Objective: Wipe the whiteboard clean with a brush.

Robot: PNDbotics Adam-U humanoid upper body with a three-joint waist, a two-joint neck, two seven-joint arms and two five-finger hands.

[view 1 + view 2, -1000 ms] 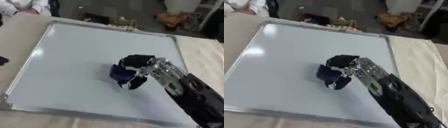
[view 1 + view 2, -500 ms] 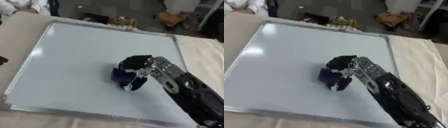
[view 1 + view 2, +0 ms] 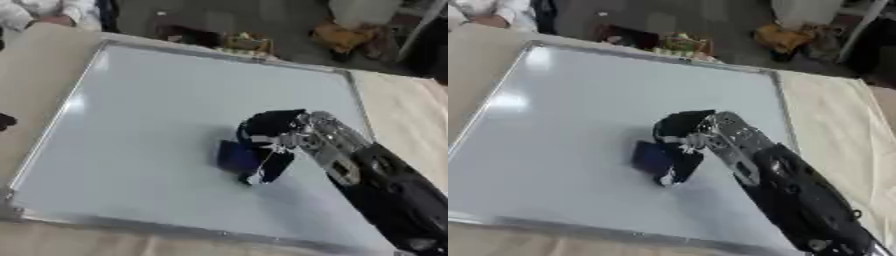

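A large whiteboard (image 3: 149,110) with a metal frame lies flat on the cloth-covered table; its surface looks white with no marks that I can make out. My right hand (image 3: 273,132) reaches in from the lower right and rests on the board near its middle. Its fingers and thumb are curled round a dark blue brush (image 3: 236,156), which is pressed flat against the board. The left hand shows in neither view.
A beige cloth (image 3: 411,125) covers the table right of the board. A small dark thing (image 3: 5,121) lies at the left edge. Beyond the far frame are cluttered objects (image 3: 249,42) on the floor and a person's sleeve (image 3: 52,10) at the top left.
My right hand and the brush have stayed at nearly the same spot on the board, shifting only slightly. The head has not moved.
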